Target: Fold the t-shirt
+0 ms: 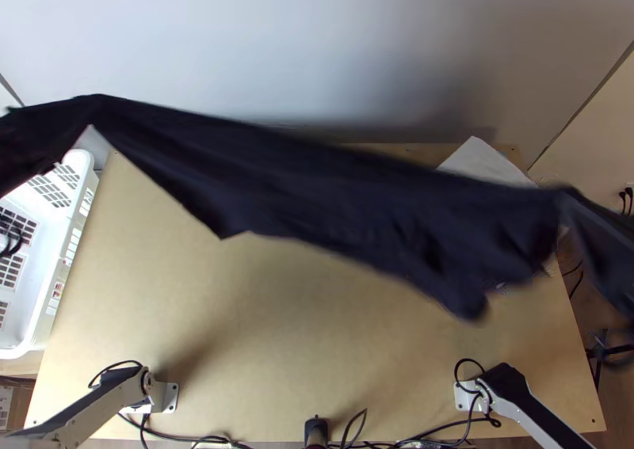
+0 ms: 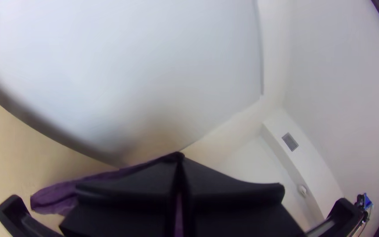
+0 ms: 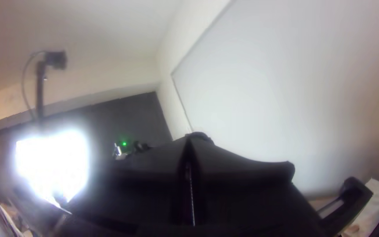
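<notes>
With the left end effector (image 2: 179,154) and the right end effector (image 3: 194,137) both pinching closed on the dark t-shirt (image 1: 333,188), which is hanging stretched and slanting between them above the bench (image 1: 277,314), the step seems to be spreading it before folding. Doing it well is probably meaning levelling both grips, holding light, even tension and lowering the trailing edge first, so no crease is forming. Blur is softening that edge, and folds are hiding which parts are collar, sleeve or hem.
</notes>
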You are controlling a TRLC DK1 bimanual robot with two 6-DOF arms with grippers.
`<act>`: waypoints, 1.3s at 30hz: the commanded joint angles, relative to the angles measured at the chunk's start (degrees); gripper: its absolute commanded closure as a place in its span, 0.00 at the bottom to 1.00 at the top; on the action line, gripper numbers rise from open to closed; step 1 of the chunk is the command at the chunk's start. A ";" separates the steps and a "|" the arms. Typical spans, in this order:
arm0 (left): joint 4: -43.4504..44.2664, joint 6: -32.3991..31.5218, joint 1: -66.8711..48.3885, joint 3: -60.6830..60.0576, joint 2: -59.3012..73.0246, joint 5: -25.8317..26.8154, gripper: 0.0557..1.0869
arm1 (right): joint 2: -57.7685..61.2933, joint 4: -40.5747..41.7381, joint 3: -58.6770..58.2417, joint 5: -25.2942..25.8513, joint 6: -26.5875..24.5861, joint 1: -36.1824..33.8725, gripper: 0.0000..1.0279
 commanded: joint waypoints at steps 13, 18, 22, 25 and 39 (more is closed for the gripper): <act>1.69 -5.56 9.23 -3.11 -4.96 9.56 0.97 | -8.22 -1.62 -6.91 -3.48 -1.96 1.34 0.97; 7.22 -5.03 14.41 -11.82 -3.21 8.86 0.97 | -4.79 -1.00 -11.22 2.15 -4.34 0.37 0.97; 7.40 -2.48 14.15 -13.22 2.95 3.41 0.97 | 2.68 0.84 -11.31 2.68 -3.28 -6.40 0.97; 6.17 -2.04 13.36 -7.42 9.19 1.21 0.97 | 9.98 2.69 -6.21 2.41 0.76 -8.68 0.97; -17.04 8.06 0.70 13.41 9.10 -2.83 0.97 | 14.28 -13.31 14.36 0.13 1.90 -1.56 0.97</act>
